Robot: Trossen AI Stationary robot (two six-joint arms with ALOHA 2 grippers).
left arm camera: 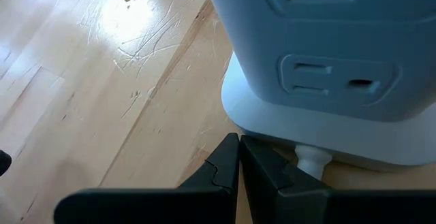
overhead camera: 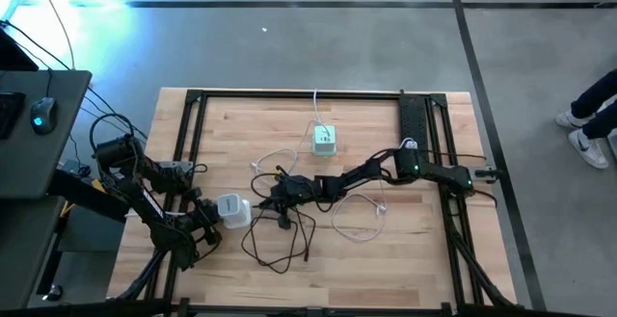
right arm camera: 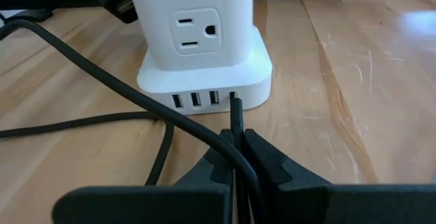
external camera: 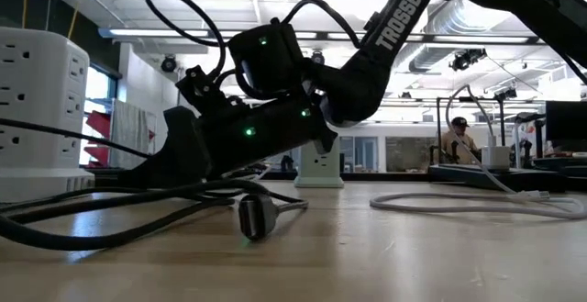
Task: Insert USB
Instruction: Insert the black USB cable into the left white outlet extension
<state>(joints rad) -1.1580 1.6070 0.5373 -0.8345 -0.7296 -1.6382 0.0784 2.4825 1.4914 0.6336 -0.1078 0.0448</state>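
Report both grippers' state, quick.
Left gripper: closed, holding nothing, beside the white power tower.
Right gripper: closed on the black cable.

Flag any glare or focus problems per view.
High view: blue-white glare on the floor at top left. Low view: bright ceiling backlights the right arm; near cable soft. Left wrist view: sheen on table. Right wrist view: power tower sharp.

Your right gripper point(right arm camera: 235, 157) is stretched out low over mid-table, fingers pinched together. Left gripper point(left arm camera: 238, 157) sits clamped tight too, near its corner.
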